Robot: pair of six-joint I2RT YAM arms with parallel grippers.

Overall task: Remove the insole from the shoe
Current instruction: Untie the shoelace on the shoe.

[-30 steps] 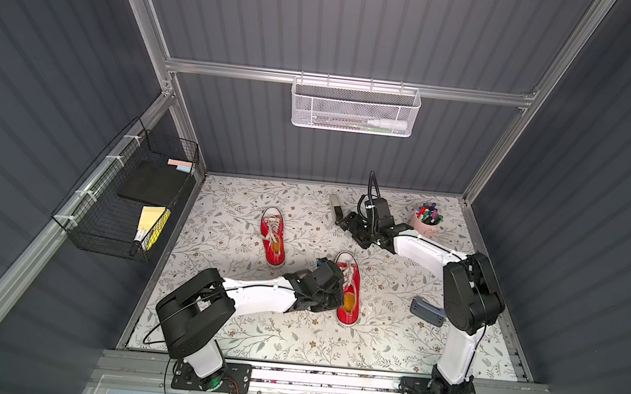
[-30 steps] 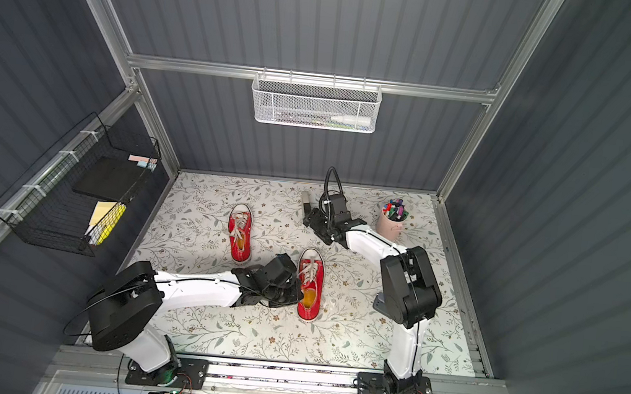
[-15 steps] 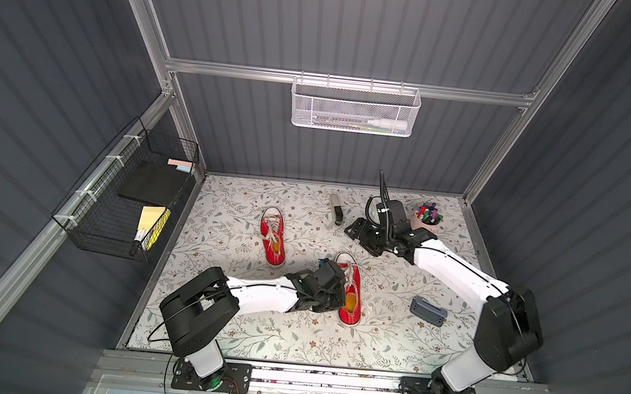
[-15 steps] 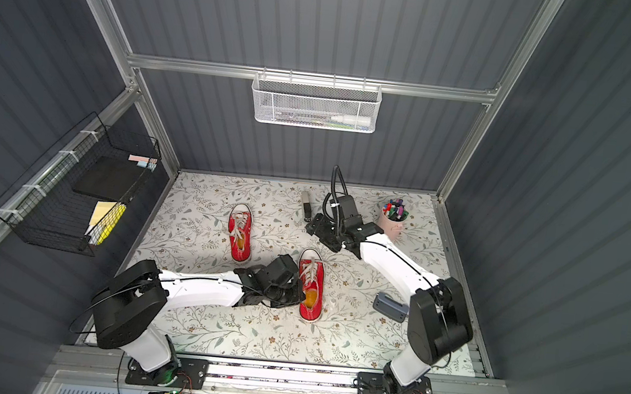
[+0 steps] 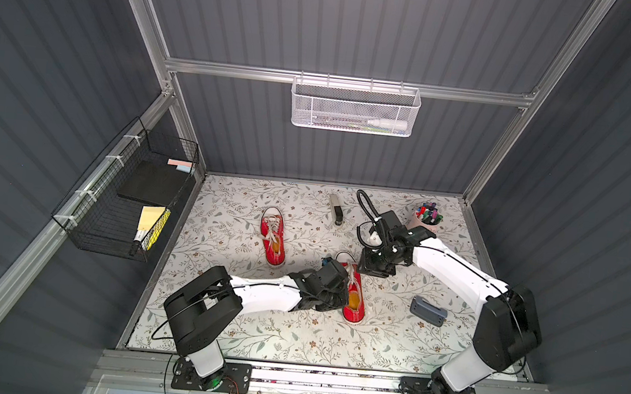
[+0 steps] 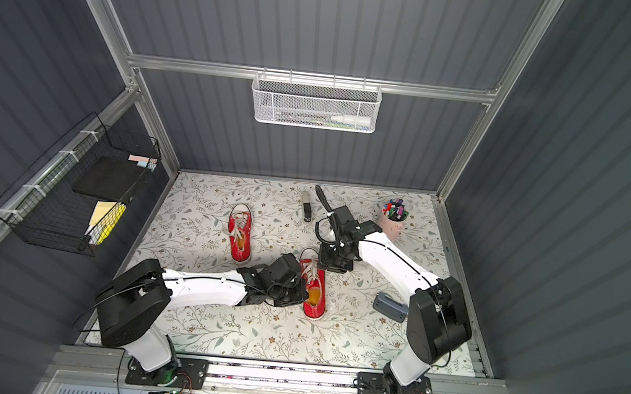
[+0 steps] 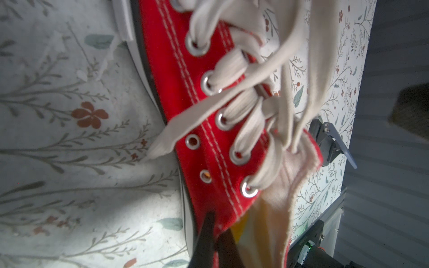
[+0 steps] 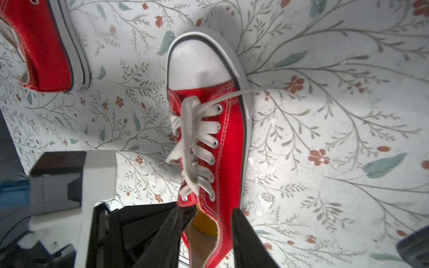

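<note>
Pinching the shoe [image 7: 209,139] by its red canvas edge, your left gripper [image 7: 217,228] is clamped tight; your right gripper [image 8: 209,211] hangs above it, jaws apart, with the yellow insole [image 8: 205,224] lying inside.

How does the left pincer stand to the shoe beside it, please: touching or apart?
Touching. In the left wrist view the left pincer pinches the canvas edge of the red shoe.
</note>
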